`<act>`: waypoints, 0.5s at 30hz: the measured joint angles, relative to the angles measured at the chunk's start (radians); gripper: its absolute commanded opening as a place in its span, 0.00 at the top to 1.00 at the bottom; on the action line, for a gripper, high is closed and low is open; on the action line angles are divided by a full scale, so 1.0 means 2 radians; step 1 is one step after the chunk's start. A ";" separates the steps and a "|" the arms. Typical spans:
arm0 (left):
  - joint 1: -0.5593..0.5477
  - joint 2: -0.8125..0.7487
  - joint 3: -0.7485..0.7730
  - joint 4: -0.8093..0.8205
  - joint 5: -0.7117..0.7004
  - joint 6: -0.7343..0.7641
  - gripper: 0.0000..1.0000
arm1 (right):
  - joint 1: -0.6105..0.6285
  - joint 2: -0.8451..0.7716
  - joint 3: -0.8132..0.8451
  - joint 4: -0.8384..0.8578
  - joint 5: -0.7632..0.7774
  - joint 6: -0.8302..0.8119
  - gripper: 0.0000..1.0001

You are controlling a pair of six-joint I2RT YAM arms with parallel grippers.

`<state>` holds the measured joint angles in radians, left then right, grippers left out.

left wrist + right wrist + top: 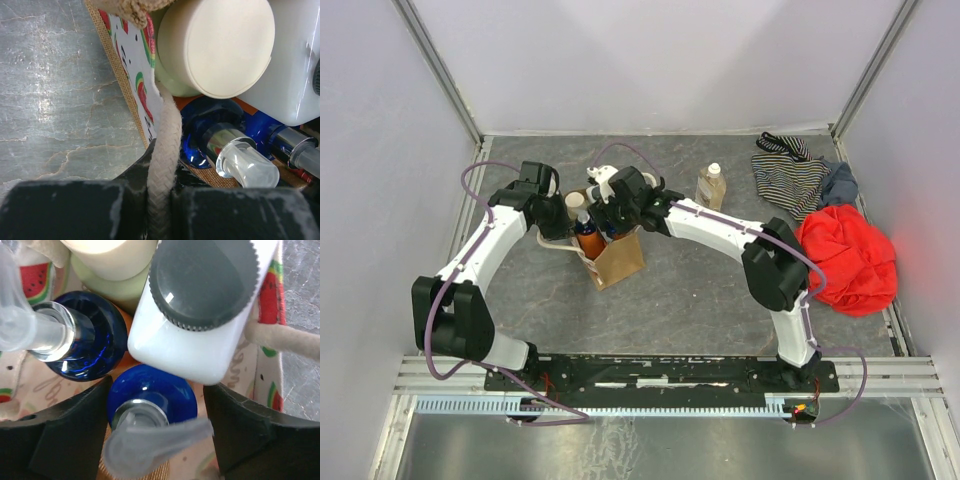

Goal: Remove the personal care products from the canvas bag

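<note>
The canvas bag (618, 258) stands mid-table with bottles in it. My left gripper (160, 200) is shut on the bag's cream rope handle (165, 135), at the bag's left rim (570, 207). My right gripper (157, 410) is open, low over the bag's mouth (610, 205), with a finger on each side of an orange pump bottle's blue top (150, 392). A second blue-topped pump bottle (85, 335), the white flat bottle with a grey cap (200, 305) and the pale-green cylinder with a cream cap (215, 45) are packed beside it. The beige pump bottle (711, 187) stands on the table.
A black-and-white striped garment (788, 172), a grey-blue cloth (838, 183) and a red cloth (848, 258) lie at the right, near the wall. Pale walls close in the table on three sides.
</note>
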<state>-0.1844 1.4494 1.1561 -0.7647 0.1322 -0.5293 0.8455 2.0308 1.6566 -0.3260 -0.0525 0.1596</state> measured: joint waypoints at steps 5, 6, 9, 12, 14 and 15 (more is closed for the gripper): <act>0.001 -0.001 0.000 -0.002 -0.001 0.002 0.90 | 0.000 0.020 0.010 0.000 -0.005 -0.003 0.50; 0.002 -0.001 0.000 -0.002 -0.001 0.002 0.90 | 0.000 0.020 0.010 -0.002 -0.005 -0.003 0.52; 0.002 -0.001 0.000 -0.002 -0.001 0.002 0.90 | 0.000 0.020 0.011 -0.003 -0.003 -0.004 0.57; 0.002 -0.001 0.000 -0.003 0.000 0.002 0.90 | 0.000 0.019 0.011 -0.004 0.001 -0.004 0.61; 0.002 -0.001 0.000 -0.002 0.000 0.002 0.89 | 0.000 0.017 0.011 -0.006 0.001 -0.004 0.67; 0.002 -0.001 0.000 -0.002 0.000 0.002 0.89 | 0.000 0.015 0.011 -0.009 0.002 -0.004 0.69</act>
<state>-0.1810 1.4479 1.1557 -0.7692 0.1322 -0.5247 0.8455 2.0613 1.6787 -0.3447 -0.0494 0.1516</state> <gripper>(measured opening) 0.101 0.654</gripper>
